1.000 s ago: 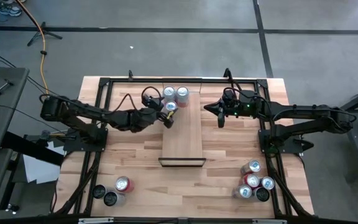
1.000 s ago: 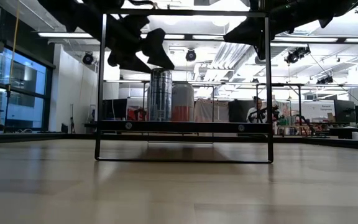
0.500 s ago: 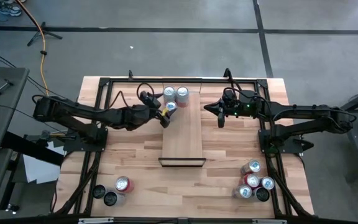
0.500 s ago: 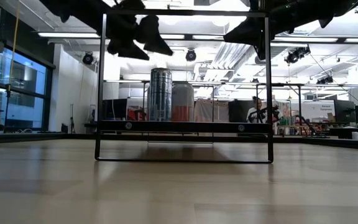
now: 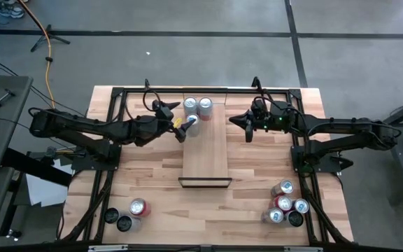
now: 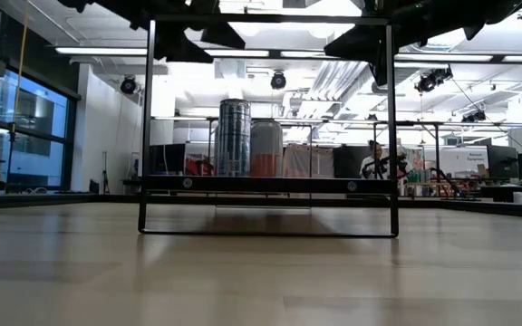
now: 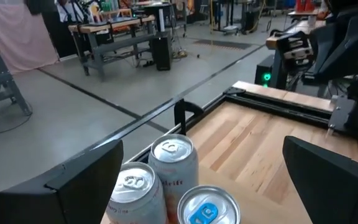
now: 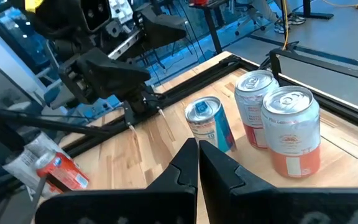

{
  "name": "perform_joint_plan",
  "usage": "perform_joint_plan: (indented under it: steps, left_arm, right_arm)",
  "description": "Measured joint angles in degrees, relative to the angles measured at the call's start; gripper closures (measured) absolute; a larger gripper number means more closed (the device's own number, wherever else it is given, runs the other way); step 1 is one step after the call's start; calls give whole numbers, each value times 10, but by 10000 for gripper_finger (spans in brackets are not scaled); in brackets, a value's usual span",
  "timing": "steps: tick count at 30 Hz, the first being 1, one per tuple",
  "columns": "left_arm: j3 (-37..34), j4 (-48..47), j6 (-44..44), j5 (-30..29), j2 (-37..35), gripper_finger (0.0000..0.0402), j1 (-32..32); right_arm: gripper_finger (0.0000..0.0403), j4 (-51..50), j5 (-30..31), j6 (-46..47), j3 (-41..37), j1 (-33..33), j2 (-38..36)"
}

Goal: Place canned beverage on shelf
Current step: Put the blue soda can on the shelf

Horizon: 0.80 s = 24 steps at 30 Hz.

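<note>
From above, the left tool hangs released beside the blue-topped can on the shelf, while the right tool, clenched, shows just right of the shelf.

table: carries shelf, can clusters at near left and near right
shelf: three cans at far end

So the shelf is a long narrow light-wood plank with a thin black metal frame at its near end. Three cans stand upright at its far end: a blue-topped can near the shelf's left edge, plus two orange-and-white cans side by side just behind it.
</note>
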Motion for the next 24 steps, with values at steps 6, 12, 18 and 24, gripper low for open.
perform_joint_plan:
  steps: [6, 12, 18, 24]
  left_arm:
    - [0, -42, -68, 43, -4, 2, -6]
    - [21, -44, -115, 234, -3, 2, 24]
    - [77, -63, -62, 400, -4, 2, 80]
    - [82, -195, -33, 509, -4, 2, 119]
  right_arm:
    - [403, 0, 0, -9, 0, 0, 0]
    - [403, -31, -54, -8, 0, 0, -20]
    - [403, -118, -53, -6, 0, 0, -78]
    - [403, -198, -51, 32, 0, 0, -127]
